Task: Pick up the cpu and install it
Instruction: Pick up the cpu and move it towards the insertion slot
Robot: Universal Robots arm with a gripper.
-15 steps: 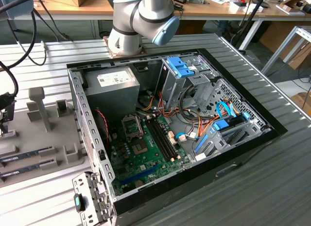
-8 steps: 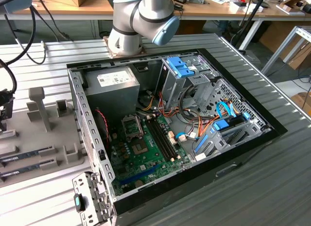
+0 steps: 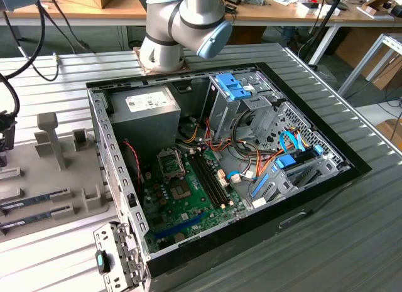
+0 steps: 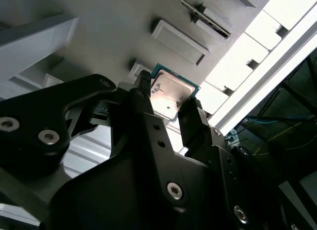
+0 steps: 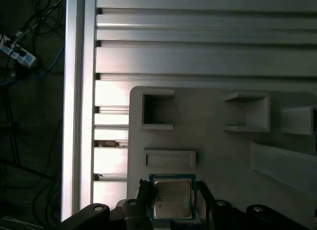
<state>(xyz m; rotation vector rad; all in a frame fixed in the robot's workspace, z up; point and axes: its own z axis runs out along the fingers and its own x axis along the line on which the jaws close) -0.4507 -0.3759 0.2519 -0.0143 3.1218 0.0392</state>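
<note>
Exterior view, grey tray: the grey tray (image 3: pixel 63 173) is lying on the ribbed metal table (image 3: pixel 352 229), at the exterior view's left.
Exterior view, computer case: the open computer case (image 3: pixel 103 135) is lying just beside the grey tray, toward the exterior view's right, and a green circuit board (image 3: pixel 182 204) is showing inside it.
Exterior view, memory sticks: two long memory sticks (image 3: pixel 34 201) are lying on the grey tray.
Exterior view, arm: the arm (image 3: pixel 182 22) is standing on the table, well apart from the grey tray.
Second wrist view, cpu: the cpu (image 4: pixel 171 94) is facing up with its silvery top, over the grey tray (image 4: pixel 99 32), just beside a small raised block of the tray.
Second wrist view, end effector: the black end effector (image 4: pixel 167 100) is gripping the cpu, and its fingers (image 4: pixel 142 89) are pressing on two opposite edges.
First wrist view, cpu: the cpu (image 5: pixel 172 199) is held near the border of the grey tray (image 5: pixel 213 156). It is lifted off the tray.
First wrist view, end effector: the end effector (image 5: pixel 173 190) is holding the cpu from both sides.
</note>
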